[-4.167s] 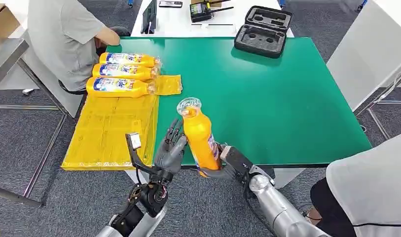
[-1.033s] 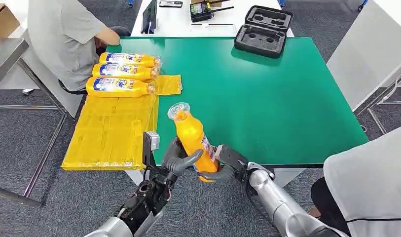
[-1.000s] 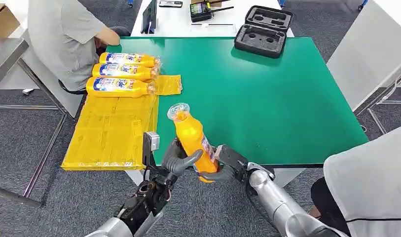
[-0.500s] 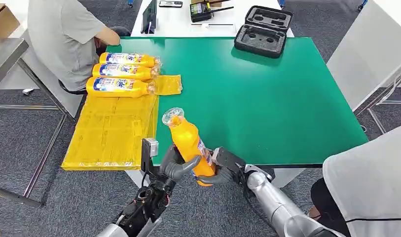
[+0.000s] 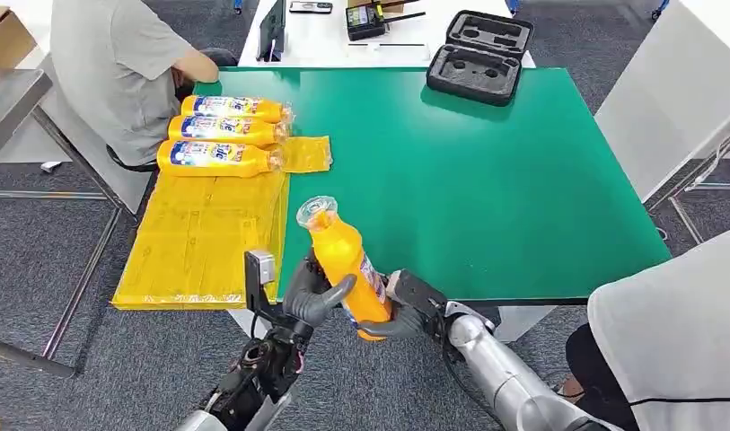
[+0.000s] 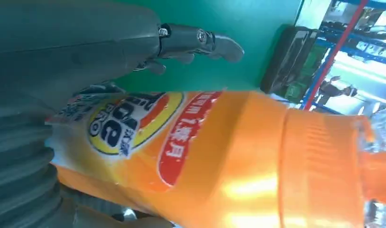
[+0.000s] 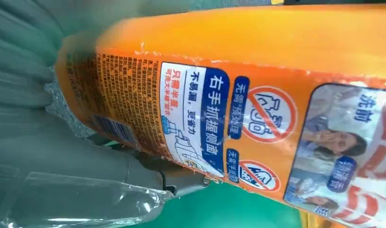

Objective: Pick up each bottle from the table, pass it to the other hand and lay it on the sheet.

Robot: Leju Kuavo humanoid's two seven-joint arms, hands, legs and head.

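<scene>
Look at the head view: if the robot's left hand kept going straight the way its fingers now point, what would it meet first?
The orange bottle: the left hand already grips its body, opposite the right hand. Past the bottle lies the green table, though depth is hard to judge.

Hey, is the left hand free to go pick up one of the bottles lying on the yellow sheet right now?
Probably not. The left hand is wrapped around the upright orange bottle, which the right hand also holds; it would have to let go first.
</scene>
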